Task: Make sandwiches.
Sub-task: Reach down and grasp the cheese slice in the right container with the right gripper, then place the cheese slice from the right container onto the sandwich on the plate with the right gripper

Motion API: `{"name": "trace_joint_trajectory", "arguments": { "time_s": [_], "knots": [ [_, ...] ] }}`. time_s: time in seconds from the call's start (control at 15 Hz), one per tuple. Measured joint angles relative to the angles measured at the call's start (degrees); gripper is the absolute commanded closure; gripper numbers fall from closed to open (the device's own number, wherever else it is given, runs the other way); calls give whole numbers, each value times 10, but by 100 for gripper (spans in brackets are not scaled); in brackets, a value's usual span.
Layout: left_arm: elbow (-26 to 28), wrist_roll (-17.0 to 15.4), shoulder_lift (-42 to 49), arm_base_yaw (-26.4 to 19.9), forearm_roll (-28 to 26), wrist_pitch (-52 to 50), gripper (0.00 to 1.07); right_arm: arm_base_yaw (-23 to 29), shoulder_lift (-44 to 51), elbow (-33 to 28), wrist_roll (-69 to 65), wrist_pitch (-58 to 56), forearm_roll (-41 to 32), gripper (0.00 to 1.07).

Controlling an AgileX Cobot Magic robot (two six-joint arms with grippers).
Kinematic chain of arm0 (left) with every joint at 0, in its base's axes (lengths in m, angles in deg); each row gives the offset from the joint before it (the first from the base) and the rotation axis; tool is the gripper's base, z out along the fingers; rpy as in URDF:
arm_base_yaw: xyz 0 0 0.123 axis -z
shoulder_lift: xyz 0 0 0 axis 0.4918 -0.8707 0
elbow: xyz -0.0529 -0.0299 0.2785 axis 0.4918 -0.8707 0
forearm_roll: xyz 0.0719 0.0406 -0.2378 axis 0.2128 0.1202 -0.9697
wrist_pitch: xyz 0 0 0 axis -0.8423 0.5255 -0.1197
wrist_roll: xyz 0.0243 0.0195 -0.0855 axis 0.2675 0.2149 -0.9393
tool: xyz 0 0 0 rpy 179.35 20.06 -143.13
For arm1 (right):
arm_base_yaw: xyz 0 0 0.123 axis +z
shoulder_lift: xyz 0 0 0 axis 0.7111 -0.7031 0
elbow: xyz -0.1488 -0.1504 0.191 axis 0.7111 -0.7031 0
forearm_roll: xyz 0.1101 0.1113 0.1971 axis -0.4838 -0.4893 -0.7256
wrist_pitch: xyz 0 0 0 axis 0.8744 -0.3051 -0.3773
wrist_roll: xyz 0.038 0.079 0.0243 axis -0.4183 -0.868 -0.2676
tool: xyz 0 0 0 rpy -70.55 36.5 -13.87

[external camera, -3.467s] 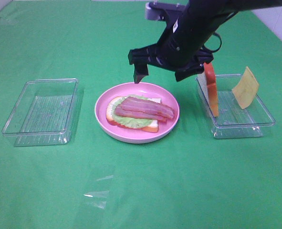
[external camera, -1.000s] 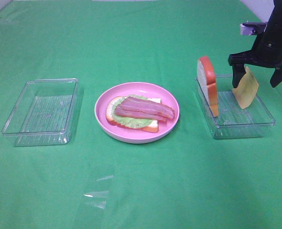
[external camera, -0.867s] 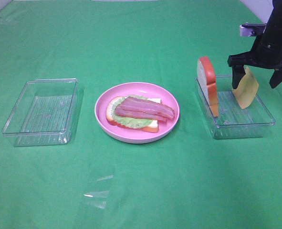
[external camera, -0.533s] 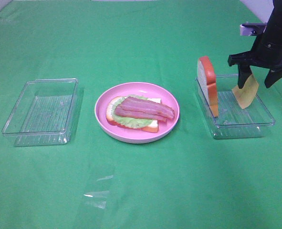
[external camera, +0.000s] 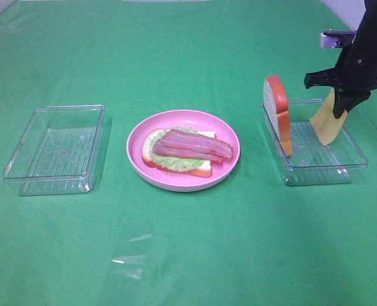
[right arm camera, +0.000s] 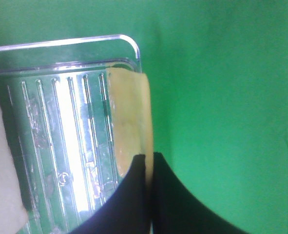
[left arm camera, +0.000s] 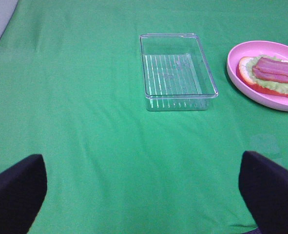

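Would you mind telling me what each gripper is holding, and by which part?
The right gripper pinches the cheese square by its upper edge; the left gripper holds nothing.

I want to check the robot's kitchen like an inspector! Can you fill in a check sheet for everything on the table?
Surface: green cloth, a shiny clear scrap near the front.
Job's things: bread, lettuce and bacon stacked on the pink plate; second bread slice standing on edge in the right tray; cheese leaning in that tray.
Clutter: empty left tray.
Grippers: right tool shut on the cheese; left tool open, holding nothing.
Cables: nothing seen.
Surroundings: pale edges beyond the far corners.
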Motion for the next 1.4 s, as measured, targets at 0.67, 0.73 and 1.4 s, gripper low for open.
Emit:
{"name": "trace_joint_trajectory", "arguments": {
  "time_s": [0.67, 0.73, 1.4],
  "knots": [
    [0, 0, 0, 0, 0, 0, 6, 1, 103, 0, 0, -22, -14, 107],
    [0, 0, 0, 0, 0, 0, 6, 1, 129, 0, 0, -22, -19, 107],
    [0, 0, 0, 0, 0, 0, 6, 141, 227, 0, 14, -34, -74, 107]
  ]
}}
